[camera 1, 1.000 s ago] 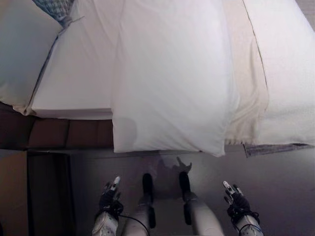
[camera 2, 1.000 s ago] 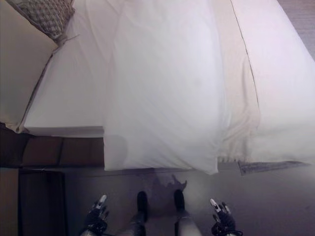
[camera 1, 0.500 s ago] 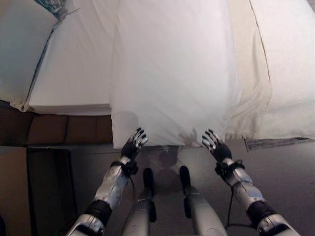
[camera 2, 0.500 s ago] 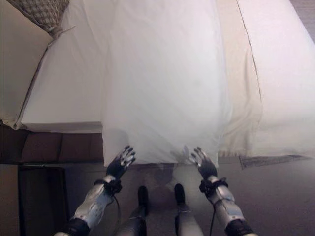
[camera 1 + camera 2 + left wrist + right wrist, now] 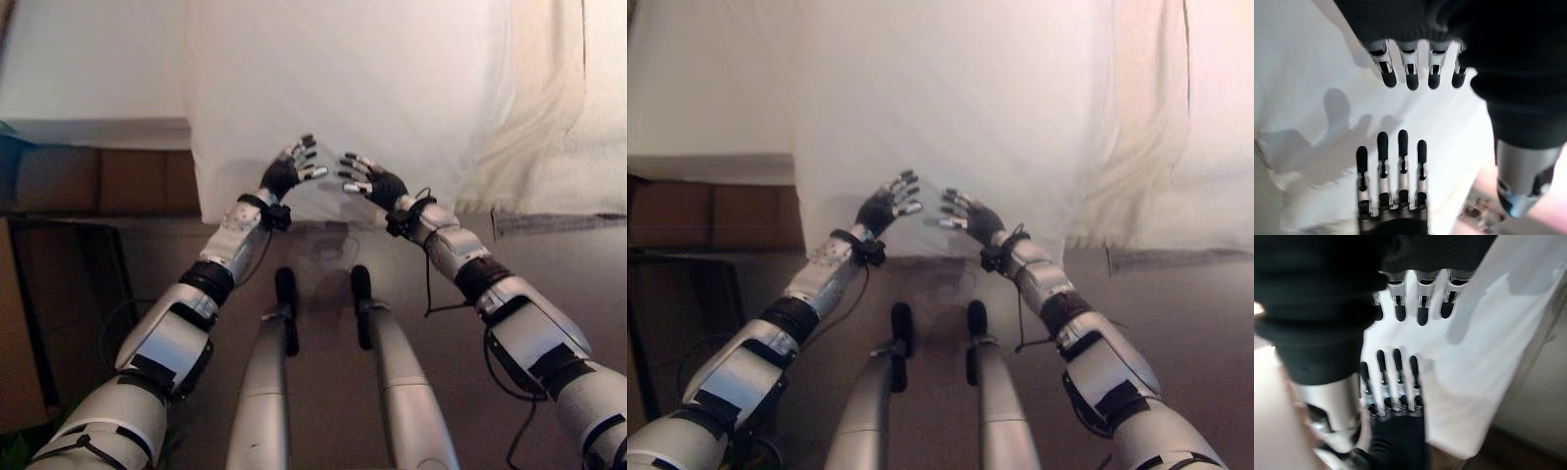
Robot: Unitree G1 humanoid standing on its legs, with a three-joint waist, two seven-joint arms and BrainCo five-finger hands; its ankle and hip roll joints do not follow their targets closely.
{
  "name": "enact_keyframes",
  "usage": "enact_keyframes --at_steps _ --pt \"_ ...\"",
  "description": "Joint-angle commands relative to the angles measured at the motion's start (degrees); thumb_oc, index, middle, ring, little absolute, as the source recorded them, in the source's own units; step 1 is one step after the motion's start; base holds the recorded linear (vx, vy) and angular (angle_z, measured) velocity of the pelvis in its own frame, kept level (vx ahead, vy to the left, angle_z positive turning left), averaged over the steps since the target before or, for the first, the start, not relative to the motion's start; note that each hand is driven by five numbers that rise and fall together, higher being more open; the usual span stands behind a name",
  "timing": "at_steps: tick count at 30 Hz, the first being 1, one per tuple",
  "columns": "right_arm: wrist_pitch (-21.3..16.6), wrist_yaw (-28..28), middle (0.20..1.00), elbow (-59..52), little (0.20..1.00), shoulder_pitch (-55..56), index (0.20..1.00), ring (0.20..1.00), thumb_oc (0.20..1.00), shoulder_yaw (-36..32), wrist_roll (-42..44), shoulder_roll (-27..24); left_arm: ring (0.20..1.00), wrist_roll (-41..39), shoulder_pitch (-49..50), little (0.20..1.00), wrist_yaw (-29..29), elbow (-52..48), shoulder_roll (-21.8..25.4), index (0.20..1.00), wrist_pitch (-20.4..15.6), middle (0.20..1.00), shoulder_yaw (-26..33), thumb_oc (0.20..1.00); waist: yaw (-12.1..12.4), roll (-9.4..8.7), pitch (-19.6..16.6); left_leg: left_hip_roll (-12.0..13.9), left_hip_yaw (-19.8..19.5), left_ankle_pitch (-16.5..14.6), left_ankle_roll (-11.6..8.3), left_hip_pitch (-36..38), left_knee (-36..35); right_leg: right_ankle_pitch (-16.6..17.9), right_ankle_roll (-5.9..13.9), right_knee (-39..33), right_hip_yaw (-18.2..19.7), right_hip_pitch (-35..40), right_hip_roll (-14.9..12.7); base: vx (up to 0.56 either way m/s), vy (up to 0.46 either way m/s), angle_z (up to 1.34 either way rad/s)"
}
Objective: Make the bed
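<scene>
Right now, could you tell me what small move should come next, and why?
Probably lower both onto the blanket's hanging edge and close on it: the left robot hand and right robot hand hover open, close together, over the white blanket, gripping nothing.

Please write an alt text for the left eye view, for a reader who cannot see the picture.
Both robot hands, the left hand and the right hand, are raised close together with straight open fingers in front of the hanging edge of a large white blanket on the bed. A cream sheet drapes to its right.
</scene>
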Motion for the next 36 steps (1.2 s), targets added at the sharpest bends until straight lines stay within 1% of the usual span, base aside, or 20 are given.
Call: enact_keyframes --at_steps 1,3,4,6,9,11,12,15,18,19,22,23,24,25,27,29,32,33,35,36 --pt "0.1 1.2 1.0 -0.2 1.0 -0.5 1.0 1.0 1.0 -0.7 3.7 0.1 1.0 -1.4 -2.7 1.0 -2.6 2.0 1.1 1.0 -1.0 1.0 1.2 1.0 0.4 0.28 -3.1 1.1 -0.2 -1.6 -2.7 -1.0 0.6 1.8 5.99 -3.6 1.9 -0.4 -3.6 -0.01 0.025 -0.04" --pt "0.2 0.1 1.0 5.0 1.0 -4.1 1.0 1.0 1.0 -0.6 4.7 0.6 1.0 -4.2 -5.9 1.0 -4.3 6.9 1.7 1.0 0.7 1.0 1.2 1.0 0.4 0.18 -2.7 1.2 -0.2 -2.4 -2.63 -2.2 2.2 1.1 5.74 -2.3 2.0 -1.7 -3.6 0.01 0.026 -0.01" --pt "0.2 -1.8 1.0 10.7 1.0 -7.6 1.0 1.0 1.0 -0.6 4.5 1.0 1.0 -6.3 -8.9 1.0 -4.3 10.2 2.1 1.0 1.3 1.0 1.7 1.0 0.4 0.16 -2.5 1.0 -0.3 -2.9 -2.53 -3.2 3.2 0.9 5.51 -1.8 1.8 -2.5 -3.4 0.01 0.042 0.0" --pt "0.2 -2.5 1.0 12.8 1.0 -9.3 1.0 1.0 1.0 -1.1 4.0 0.7 1.0 -6.8 -10.3 1.0 -4.5 12.5 2.5 1.0 1.7 1.0 2.0 1.0 0.3 0.09 -2.2 0.9 -0.3 -3.2 -2.56 -3.8 4.0 0.7 5.38 -1.4 1.9 -2.9 -3.2 0.0 0.001 -0.03" --pt "1.2 -4.2 1.0 18.6 1.0 -12.8 1.0 1.0 1.0 -1.8 1.8 -0.2 1.0 -3.5 -13.0 1.0 -3.0 16.6 3.9 1.0 2.3 1.0 1.4 1.0 0.4 0.05 -2.1 0.7 -0.3 -3.6 -2.46 -5.8 5.5 0.1 5.32 0.2 1.9 -5.0 -3.2 0.0 0.003 -0.01" --pt "2.4 -6.1 1.0 22.8 1.0 -14.8 1.0 1.0 1.0 -2.5 0.5 -0.8 1.0 0.2 -15.3 1.0 0.6 21.0 5.0 1.0 3.3 1.0 1.2 1.0 0.2 -0.15 -1.6 0.6 -0.6 -4.4 -2.36 -6.4 7.3 -1.1 4.99 2.1 1.5 -5.3 -3.0 0.0 0.0 0.0" --pt "2.4 -6.1 1.0 22.9 1.0 -14.9 1.0 1.0 1.0 -2.5 0.5 -0.8 1.0 0.2 -15.4 1.0 0.6 21.1 5.0 1.0 3.3 1.0 1.2 1.0 0.2 -0.14 -1.8 0.5 -0.7 -4.2 -2.34 -6.8 7.2 -0.9 5.0 2.0 1.5 -5.7 -3.0 0.0 0.0 0.0" --pt "3.7 -10.1 1.0 27.3 1.0 -15.7 1.0 1.0 1.0 -3.6 -2.2 -2.8 1.0 5.8 -17.7 1.0 7.3 25.9 5.3 1.0 5.1 1.0 1.5 1.0 0.0 -0.04 -0.9 0.6 -0.9 -4.6 -2.47 -6.5 7.5 -1.6 4.78 2.3 1.1 -5.1 -3.3 0.0 -0.025 0.0" --pt "3.9 -11.0 1.0 27.7 1.0 -15.4 1.0 1.0 1.0 -4.4 -2.2 -3.5 1.0 7.1 -18.1 1.0 8.9 26.9 5.4 1.0 5.6 1.0 1.8 1.0 -0.1 0.04 -1.0 0.4 -1.0 -4.2 -2.48 -6.5 7.0 -1.3 4.7 1.9 1.2 -5.2 -3.3 0.0 -0.028 0.04" --pt "3.6 -13.1 1.0 28.4 1.0 -14.8 1.0 1.0 1.0 -5.5 -2.2 -4.8 1.0 10.5 -18.5 1.0 12.6 28.7 6.1 1.0 6.6 1.0 2.3 1.0 -0.1 0.27 -0.7 0.6 -0.9 -4.3 -2.63 -5.5 6.2 -1.5 4.67 1.5 1.0 -4.4 -3.4 0.01 -0.035 0.04" --pt "3.2 -16.5 1.0 28.7 1.0 -13.0 1.0 1.0 1.0 -7.7 -2.7 -6.0 1.0 12.2 -18.2 1.0 16.2 30.8 6.9 1.0 8.1 1.0 4.4 1.0 -0.2 0.68 -0.5 0.7 -0.9 -3.4 -2.82 -3.8 3.8 -1.1 4.57 -0.2 1.1 -3.0 -3.4 0.0 -0.016 0.01" --pt "3.2 -16.5 1.0 28.7 1.0 -13.0 1.0 1.0 1.0 -7.7 -2.7 -6.0 1.0 12.2 -18.2 1.0 16.2 30.8 6.9 1.0 8.1 1.0 4.4 1.0 -0.2 0.67 -0.4 0.7 -0.9 -3.3 -2.82 -3.7 3.7 -1.1 4.57 -0.2 1.1 -2.9 -3.4 0.0 0.0 0.0" --pt "2.7 -19.2 1.0 28.9 1.0 -11.0 1.0 1.0 1.0 -10.6 -2.0 -6.8 1.0 13.0 -17.0 1.0 19.9 32.8 7.5 1.0 9.5 1.0 7.3 1.0 -0.4 1.1 -0.4 1.0 -0.6 -2.4 -3.32 -1.3 0.6 -0.4 4.66 -3.0 1.3 -0.6 -3.7 0.0 0.0 0.0" --pt "2.7 -19.2 1.0 28.8 1.0 -10.9 1.0 1.0 1.0 -10.7 -2.0 -6.8 1.0 13.1 -16.9 1.0 20.0 32.8 7.5 1.0 9.6 1.0 7.3 1.0 -0.4 1.08 -0.2 0.9 -0.6 -2.1 -3.33 -0.7 0.1 -0.2 4.66 -3.4 1.2 0.0 -3.8 0.02 -0.039 0.03" --pt "2.1 -21.4 1.0 29.2 1.0 -8.8 1.0 1.0 1.0 -13.0 -2.8 -7.4 1.0 12.8 -14.7 1.0 23.4 34.5 7.4 1.0 10.4 1.0 10.6 1.0 -0.6 1.44 -0.4 1.1 0.0 -0.5 -3.9 2.3 -4.4 1.1 4.92 -7.3 1.1 2.9 -3.8 0.01 -0.027 0.05" --pt "1.6 -22.2 1.0 28.6 1.0 -7.8 1.0 1.0 1.0 -14.0 -2.7 -7.5 1.0 12.9 -13.6 1.0 24.5 34.4 7.2 1.0 10.5 1.0 11.6 1.0 -0.8 1.49 -0.4 1.1 0.1 0.1 -3.96 3.7 -6.2 1.7 5.01 -9.1 1.1 4.3 -3.9 0.01 -0.013 0.08" --pt "0.6 -24.5 1.0 28.1 1.0 -4.2 1.0 1.0 1.0 -17.3 -2.1 -8.3 1.0 11.2 -9.0 1.0 26.3 34.2 6.6 1.0 10.3 1.0 15.1 1.0 -0.7 1.91 -0.9 0.5 0.4 2.4 -4.21 8.4 -12.7 3.9 5.48 -14.8 0.8 9.2 -3.9 0.01 -0.004 0.01" --pt "0.6 -24.6 1.0 28.0 1.0 -3.9 1.0 1.0 1.0 -17.3 -2.1 -8.3 1.0 11.2 -8.7 1.0 26.4 34.0 6.5 1.0 10.3 1.0 15.2 1.0 -0.8 1.91 -0.7 0.5 0.4 2.7 -4.21 9.3 -13.5 4.2 5.49 -15.5 0.7 10.0 -4.0 0.04 -0.014 -0.01" --pt "0.2 -24.9 1.0 28.6 1.0 0.9 1.0 1.0 1.0 -21.0 -1.7 -9.0 1.0 8.7 -3.1 1.0 24.4 32.9 4.8 1.0 9.1 1.0 18.4 1.0 -0.4 2.7 -2.1 -0.3 0.1 4.7 -4.23 15.1 -19.7 5.2 5.83 -20.7 0.6 15.6 -4.0 0.1 -0.027 0.04" --pt "-0.2 -25.0 1.0 28.6 1.0 4.6 1.0 1.0 1.0 -23.2 -1.7 -8.7 1.0 7.2 1.5 1.0 23.0 31.4 3.9 1.0 7.7 1.0 19.9 1.0 -0.4 2.85 -3.0 -0.5 -0.2 5.7 -4.09 18.9 -23.1 5.9 6.02 -23.4 0.4 19.3 -4.0 0.1 -0.032 0.08"
